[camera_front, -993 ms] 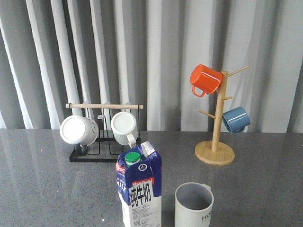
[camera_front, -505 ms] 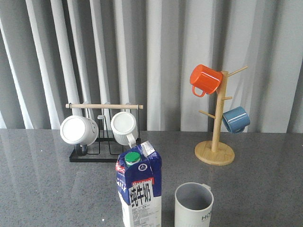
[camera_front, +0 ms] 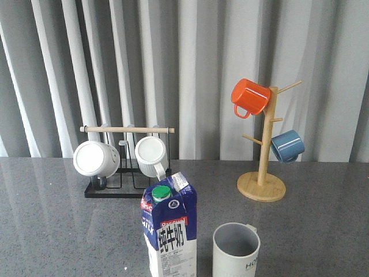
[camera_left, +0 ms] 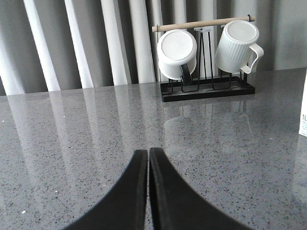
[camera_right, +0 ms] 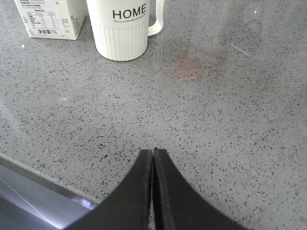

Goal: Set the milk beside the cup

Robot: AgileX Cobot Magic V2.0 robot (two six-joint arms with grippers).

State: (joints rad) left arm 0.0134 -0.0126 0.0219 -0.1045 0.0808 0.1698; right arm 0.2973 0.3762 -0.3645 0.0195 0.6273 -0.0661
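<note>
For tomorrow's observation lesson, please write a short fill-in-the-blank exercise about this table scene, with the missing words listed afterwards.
1. The milk stands on the table with a ____ round cap on top.
2. The cup beside it bears the dark word ____.
3. On the wooden mug tree the orange mug hangs ____ the blue mug.
4. Both the left hand and the right hand are ____, holding nothing.

Missing words: green; HOME; above; shut

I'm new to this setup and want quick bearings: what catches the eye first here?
The blue and white milk carton stands upright at the near edge of the table, with the HOME cup just to its right, a small gap between them. Farther back, an orange mug and a blue mug hang on a wooden tree at the right, and two white mugs sit on a black rack at the left.
</note>
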